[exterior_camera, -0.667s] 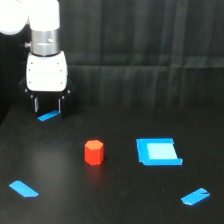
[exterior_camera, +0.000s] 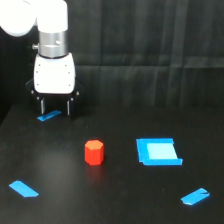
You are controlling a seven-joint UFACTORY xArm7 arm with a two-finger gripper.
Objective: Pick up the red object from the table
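Note:
The red object, a small red-orange hexagonal block, stands upright on the black table near the middle of the exterior view. My gripper hangs from the white arm at the back left, up and to the left of the block and well apart from it. Its two dark fingers point down, spread apart, with nothing between them. A blue tape strip lies on the table just under the fingertips.
A blue square patch lies to the exterior view's right of the block. One blue strip sits at the front left, another blue strip at the front right. A dark curtain closes off the back.
The gripper has shifted slightly to the exterior view's right, toward the block. The block and the blue pieces have not moved.

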